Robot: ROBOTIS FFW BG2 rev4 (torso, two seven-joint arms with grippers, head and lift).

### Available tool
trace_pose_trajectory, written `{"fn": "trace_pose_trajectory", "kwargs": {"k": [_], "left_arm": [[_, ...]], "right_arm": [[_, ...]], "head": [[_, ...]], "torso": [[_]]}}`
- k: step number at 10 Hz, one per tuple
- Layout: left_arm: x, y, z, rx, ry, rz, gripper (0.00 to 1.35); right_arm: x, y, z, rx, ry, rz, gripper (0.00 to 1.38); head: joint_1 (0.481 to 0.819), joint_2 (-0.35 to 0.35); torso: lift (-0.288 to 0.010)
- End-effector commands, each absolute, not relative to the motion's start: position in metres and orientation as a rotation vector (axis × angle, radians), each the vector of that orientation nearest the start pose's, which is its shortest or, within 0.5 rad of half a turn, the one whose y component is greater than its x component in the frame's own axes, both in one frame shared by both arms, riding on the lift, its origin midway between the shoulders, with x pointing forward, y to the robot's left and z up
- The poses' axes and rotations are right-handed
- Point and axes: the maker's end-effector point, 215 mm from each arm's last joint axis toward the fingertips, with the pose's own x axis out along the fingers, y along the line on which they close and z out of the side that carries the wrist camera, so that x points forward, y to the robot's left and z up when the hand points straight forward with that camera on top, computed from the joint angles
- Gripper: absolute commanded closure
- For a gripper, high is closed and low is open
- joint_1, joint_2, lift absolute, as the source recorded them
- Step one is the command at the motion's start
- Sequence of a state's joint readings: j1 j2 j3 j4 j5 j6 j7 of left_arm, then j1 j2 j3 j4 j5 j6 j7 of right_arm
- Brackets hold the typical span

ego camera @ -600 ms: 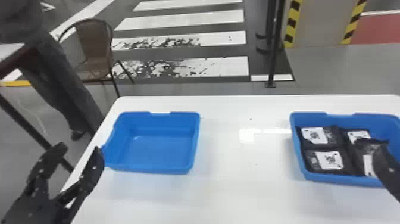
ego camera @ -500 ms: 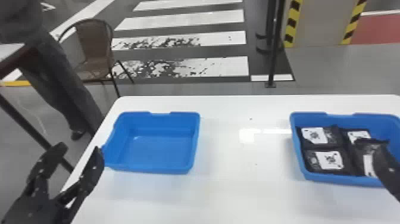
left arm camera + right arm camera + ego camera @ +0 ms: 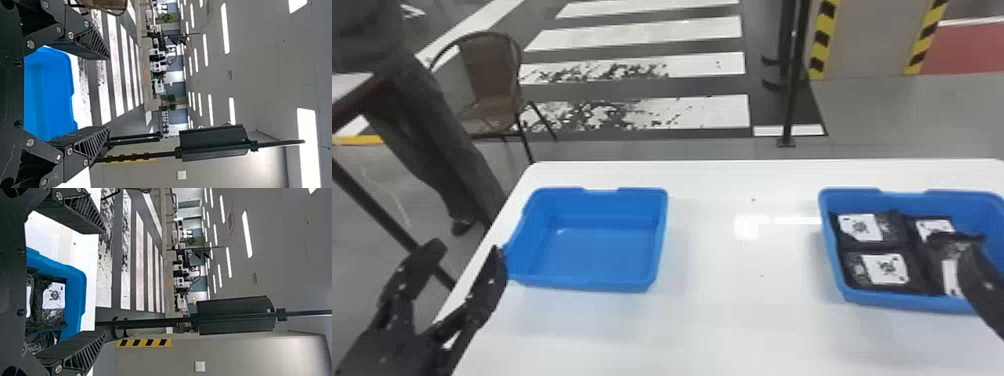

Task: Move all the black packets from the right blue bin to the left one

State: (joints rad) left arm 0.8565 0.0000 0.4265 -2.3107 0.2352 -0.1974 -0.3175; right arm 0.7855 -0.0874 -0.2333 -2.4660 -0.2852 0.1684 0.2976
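Probably, the left pincer (image 3: 109, 93) and the right pincer (image 3: 105, 282) are open and empty because the black packets (image 3: 877, 270) lie in the right bin (image 3: 897, 301), ready for moving into the left bin (image 3: 604, 255).

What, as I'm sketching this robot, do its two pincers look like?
The left pincer and the right pincer match: all black, each with two flat fingers narrowing to a wedge, slanted ribs along the sides, and hinged links dotted with silvery screw heads.
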Motion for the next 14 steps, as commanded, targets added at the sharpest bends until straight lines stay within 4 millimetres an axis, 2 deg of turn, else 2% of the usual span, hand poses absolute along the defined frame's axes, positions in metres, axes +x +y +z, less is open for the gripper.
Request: {"fn": "trace_pose_trajectory", "kwargs": {"k": [1,2,4,6,9,12,14], "left_arm": [[0.33,0.353,-0.249,0.115,-0.096,-0.016,0.44],[0.33,0.354,-0.25,0.112,-0.094,-0.016,0.44],[0.331,0.352,-0.254,0.1,-0.084,-0.018,0.44],[0.332,0.35,-0.255,0.093,-0.08,-0.02,0.44],[0.332,0.35,-0.255,0.085,-0.082,-0.021,0.44],[0.332,0.35,-0.256,0.083,-0.08,-0.021,0.44],[0.331,0.352,-0.254,0.083,-0.084,-0.018,0.44]], "right_arm": [[0.373,-0.249,-0.259,0.067,0.041,0.228,0.11],[0.381,-0.251,-0.27,0.071,0.07,0.229,0.11],[0.406,-0.245,-0.275,0.054,0.111,0.272,0.1],[0.427,-0.244,-0.299,0.064,0.194,0.312,0.11],[0.454,-0.254,-0.338,0.074,0.302,0.311,0.11],[0.48,-0.253,-0.39,0.119,0.421,0.342,0.11],[0.494,-0.259,-0.419,0.166,0.471,0.333,0.11]], "head": [[0.695,0.173],[0.695,0.172],[0.695,0.167],[0.695,0.166],[0.695,0.156],[0.695,0.137],[0.695,0.134]], "torso": [[-0.14],[-0.14],[-0.14],[-0.14],[-0.14],[-0.14],[-0.14]]}}
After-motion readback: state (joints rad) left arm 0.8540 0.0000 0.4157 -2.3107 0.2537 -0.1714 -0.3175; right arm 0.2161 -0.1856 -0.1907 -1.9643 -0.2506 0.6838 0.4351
